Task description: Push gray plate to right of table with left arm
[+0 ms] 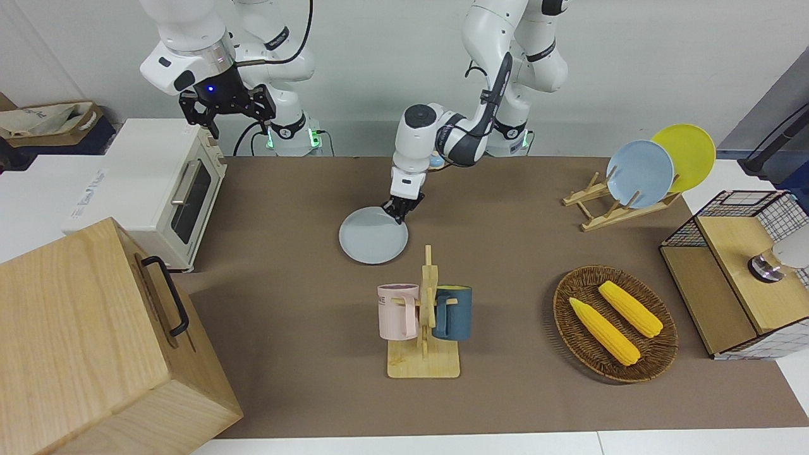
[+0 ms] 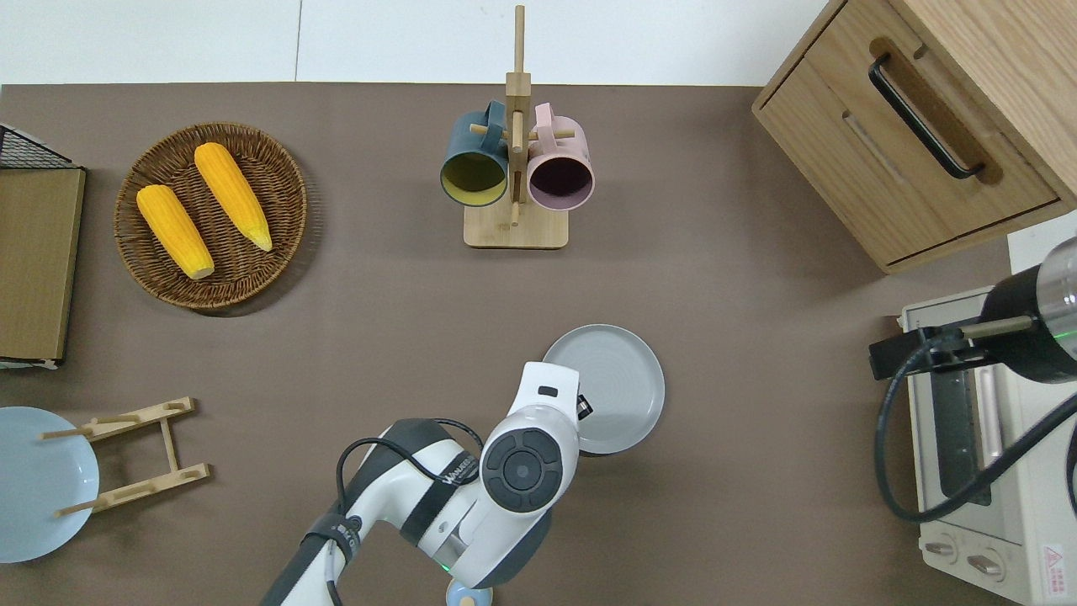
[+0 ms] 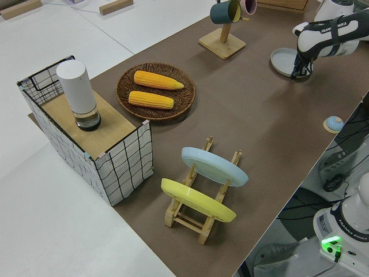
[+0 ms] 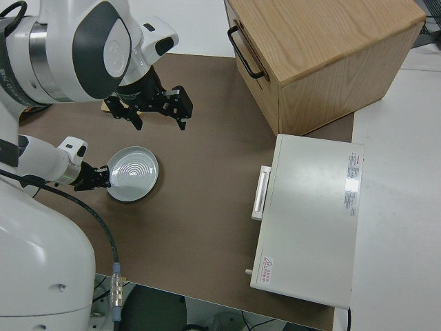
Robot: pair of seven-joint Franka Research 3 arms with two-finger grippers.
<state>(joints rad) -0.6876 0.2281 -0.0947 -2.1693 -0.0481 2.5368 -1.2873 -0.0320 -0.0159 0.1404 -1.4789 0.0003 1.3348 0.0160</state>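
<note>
The gray plate [image 1: 373, 237] [image 2: 618, 387] lies flat on the brown table [image 1: 303, 189], nearer to the robots than the mug rack and toward the right arm's end from the table's middle. It also shows in the left side view [image 3: 282, 59] and the right side view [image 4: 134, 172]. My left gripper [image 1: 398, 213] [image 2: 582, 410] is down at table height, shut, its tips against the plate's rim on the side toward the left arm's end. My right arm is parked, its gripper [image 1: 226, 109] [image 4: 153, 110] open.
A mug rack [image 1: 425, 316] with a pink and a blue mug stands farther from the robots than the plate. A toaster oven [image 1: 158, 183] and a wooden drawer cabinet [image 1: 82, 341] fill the right arm's end. A corn basket [image 1: 614, 322] and a plate rack [image 1: 638, 174] are at the left arm's end.
</note>
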